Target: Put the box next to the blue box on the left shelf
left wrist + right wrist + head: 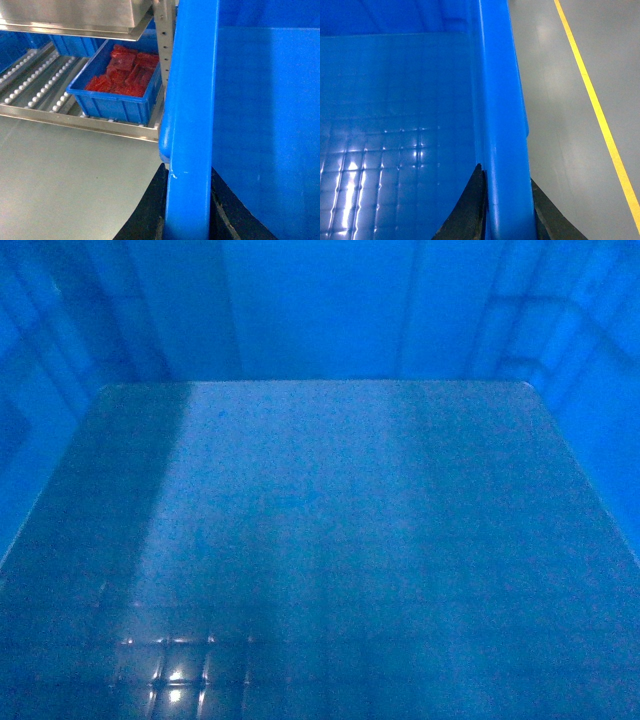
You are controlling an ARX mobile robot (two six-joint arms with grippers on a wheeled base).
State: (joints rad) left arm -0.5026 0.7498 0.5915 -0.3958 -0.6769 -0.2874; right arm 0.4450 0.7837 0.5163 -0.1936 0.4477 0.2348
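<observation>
Because the box fills your whole head view, both arms are hidden there. At the bottom of each wrist view, the left gripper and right gripper clamp its rim; a red-filled bin sits upper left.

In the upper left of the left wrist view a metal roller shelf carried a small blue bin of red packets. Grey floor lay below; the right wrist view showed a yellow line on it.
</observation>
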